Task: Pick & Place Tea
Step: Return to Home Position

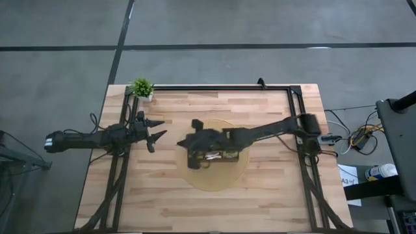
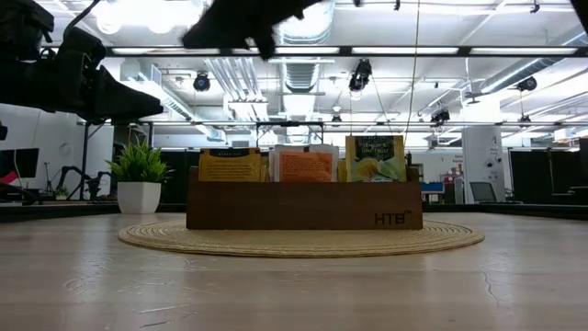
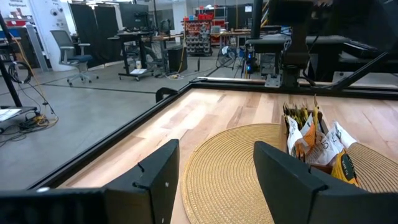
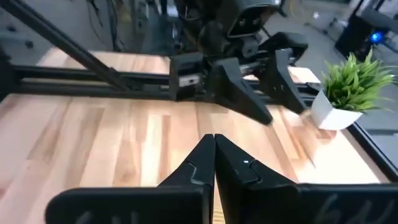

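On the mat (image 2: pixel 165 237), tea (image 2: pixel 306 165) stood filed in the tray (image 2: pixel 303 207), none loose. Right gripper (image 4: pixel 214 146) hung above, pinched together and empty; left gripper (image 3: pixel 216 149) gaped aside. Job looked done.

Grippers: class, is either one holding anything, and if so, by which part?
Nothing is held. The left gripper is open and empty at the table's left; the right gripper is shut on nothing, raised near the tray.

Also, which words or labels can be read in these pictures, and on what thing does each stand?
"HTB": on the front wall of the wooden tray, low view.
Print on the tea sachets standing in it: too blurred to read.
Marks on the paper sheet beside the table, high view: too small to read.
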Available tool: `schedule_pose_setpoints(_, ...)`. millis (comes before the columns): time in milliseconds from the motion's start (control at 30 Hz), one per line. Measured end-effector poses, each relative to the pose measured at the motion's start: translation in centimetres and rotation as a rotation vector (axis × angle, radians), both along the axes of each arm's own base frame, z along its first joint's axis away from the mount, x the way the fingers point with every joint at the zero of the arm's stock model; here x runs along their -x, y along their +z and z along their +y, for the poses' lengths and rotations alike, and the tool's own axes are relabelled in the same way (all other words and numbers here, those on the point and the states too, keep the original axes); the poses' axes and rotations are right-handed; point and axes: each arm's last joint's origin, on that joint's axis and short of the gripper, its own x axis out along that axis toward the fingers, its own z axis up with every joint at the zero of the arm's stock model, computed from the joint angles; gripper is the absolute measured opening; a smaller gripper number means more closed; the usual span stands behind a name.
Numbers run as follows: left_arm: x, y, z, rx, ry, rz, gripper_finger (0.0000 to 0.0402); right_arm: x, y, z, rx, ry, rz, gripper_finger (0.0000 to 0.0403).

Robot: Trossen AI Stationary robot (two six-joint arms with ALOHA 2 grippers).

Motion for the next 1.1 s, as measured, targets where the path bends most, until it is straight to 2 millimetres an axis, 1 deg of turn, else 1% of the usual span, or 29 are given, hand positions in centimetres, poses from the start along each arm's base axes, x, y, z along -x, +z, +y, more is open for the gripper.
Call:
schedule_pose_setpoints(100, 0.0, 0.0, 0.0, 0.000, 0.000, 0.000, 0.0202, 3.3, -0.8, -0.7, -0.027, 0.035, -0.060, 0.0008)
schedule_pose_setpoints(167, 0.0, 0.0, 0.0, 0.000, 0.000, 0.000, 0.0202, 5.8, -1.1, -1.0, -0.038, 0.052, -0.104, 0.0008)
schedule_pose_setpoints(433, 0.0, 0.0, 0.0, 0.000, 0.001, 0.000, 0.0202, 16.1, -1.6, -2.3, -0.055, 0.051, -0.258, 0.0008)
schedule_pose_setpoints(533, 0.0, 0.0, 0.0, 0.000, 0.001, 0.000, 0.0202, 19.6, -1.8, -2.8, -0.052, 0.055, -0.298, 0.0008)
schedule_pose_setpoints(633, 0.0, 0.0, 0.0, 0.000, 0.001, 0.000, 0.0202, 22.7, -2.3, -3.2, -0.038, 0.056, -0.323, 0.0008)
schedule_pose_setpoints(867, 0.0, 0.0, 0.0, 0.000, 0.001, 0.000, 0.0202, 28.7, -3.5, -3.9, -0.006, 0.063, -0.444, 0.0008)
schedule_pose_setpoints(1100, 0.0, 0.0, 0.0, 0.000, 0.001, 0.000, 0.0202, 33.3, -4.4, -4.7, 0.023, 0.043, -0.601, 0.0008)
